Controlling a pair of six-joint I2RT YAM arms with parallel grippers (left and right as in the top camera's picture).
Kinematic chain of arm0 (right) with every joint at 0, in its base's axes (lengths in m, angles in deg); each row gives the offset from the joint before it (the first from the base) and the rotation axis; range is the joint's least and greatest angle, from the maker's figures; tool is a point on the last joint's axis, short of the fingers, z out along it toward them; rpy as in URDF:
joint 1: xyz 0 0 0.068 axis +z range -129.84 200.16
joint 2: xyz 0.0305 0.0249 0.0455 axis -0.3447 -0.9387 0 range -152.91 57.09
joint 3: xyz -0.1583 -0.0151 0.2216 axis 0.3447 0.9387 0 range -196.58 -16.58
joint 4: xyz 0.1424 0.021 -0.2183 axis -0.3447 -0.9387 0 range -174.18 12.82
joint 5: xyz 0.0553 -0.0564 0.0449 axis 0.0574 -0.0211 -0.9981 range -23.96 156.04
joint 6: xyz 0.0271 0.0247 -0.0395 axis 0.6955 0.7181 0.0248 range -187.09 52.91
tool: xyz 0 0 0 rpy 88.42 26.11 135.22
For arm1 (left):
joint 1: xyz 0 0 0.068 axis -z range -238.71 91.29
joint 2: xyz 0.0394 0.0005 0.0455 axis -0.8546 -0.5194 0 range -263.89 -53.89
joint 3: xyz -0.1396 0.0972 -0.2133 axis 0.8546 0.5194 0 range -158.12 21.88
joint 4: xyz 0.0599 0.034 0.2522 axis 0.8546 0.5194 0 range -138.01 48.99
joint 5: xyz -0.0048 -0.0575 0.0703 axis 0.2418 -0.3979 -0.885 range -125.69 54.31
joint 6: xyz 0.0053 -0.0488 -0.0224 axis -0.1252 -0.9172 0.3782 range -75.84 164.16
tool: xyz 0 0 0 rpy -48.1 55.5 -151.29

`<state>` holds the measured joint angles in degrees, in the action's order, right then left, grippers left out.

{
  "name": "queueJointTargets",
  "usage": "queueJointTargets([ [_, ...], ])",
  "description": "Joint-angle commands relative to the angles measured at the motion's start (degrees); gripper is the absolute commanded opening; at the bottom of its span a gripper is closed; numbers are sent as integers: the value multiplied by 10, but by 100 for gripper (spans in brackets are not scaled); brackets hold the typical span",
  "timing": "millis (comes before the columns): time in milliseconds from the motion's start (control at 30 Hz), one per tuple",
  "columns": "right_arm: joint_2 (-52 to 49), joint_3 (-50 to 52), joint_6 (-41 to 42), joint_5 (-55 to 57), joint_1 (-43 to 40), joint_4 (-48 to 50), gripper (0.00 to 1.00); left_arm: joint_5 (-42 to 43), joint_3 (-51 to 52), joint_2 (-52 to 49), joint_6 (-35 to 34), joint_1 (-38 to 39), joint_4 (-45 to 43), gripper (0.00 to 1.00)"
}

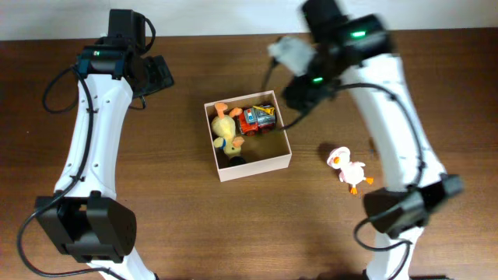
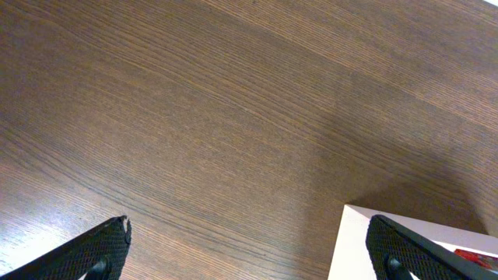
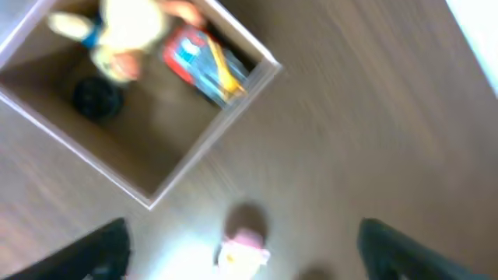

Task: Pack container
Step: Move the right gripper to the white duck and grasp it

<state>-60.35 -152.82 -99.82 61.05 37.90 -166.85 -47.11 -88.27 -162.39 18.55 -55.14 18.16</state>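
Observation:
The container (image 1: 255, 168), a square box with cream walls and a tan inside, sits mid-table. In it lie a yellow duck toy (image 1: 225, 128), a red toy truck (image 1: 256, 120) and a small dark thing (image 1: 236, 159). A white duck toy with a pink cap (image 1: 348, 166) lies on the table to the container's right. My right gripper (image 3: 245, 249) is open and empty, up above the table; its blurred view shows the container (image 3: 187, 167) and the white duck (image 3: 243, 247) below. My left gripper (image 2: 249, 245) is open and empty, left of the container's corner (image 2: 350, 241).
Dark wood table (image 1: 179, 218) all around. The right arm's cable and body (image 1: 327, 62) hang over the container's far right corner. A pale wall strip (image 1: 233, 15) runs along the table's far edge.

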Motion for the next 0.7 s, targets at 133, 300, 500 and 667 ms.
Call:
queueJointTargets([
  [133,11,13,60,-77,-141,-54,99,-4,-6,-3,-7,1,-1,99],
  [300,9,68,63,-98,-202,-60,99,-4,-6,-3,-7,1,-1,99],
  [500,9,211,68,-98,-216,-12,98,-4,-6,-3,-7,1,-1,99],
  [667,9,322,67,-98,-216,46,99,-4,-6,-3,-7,1,-1,99],
])
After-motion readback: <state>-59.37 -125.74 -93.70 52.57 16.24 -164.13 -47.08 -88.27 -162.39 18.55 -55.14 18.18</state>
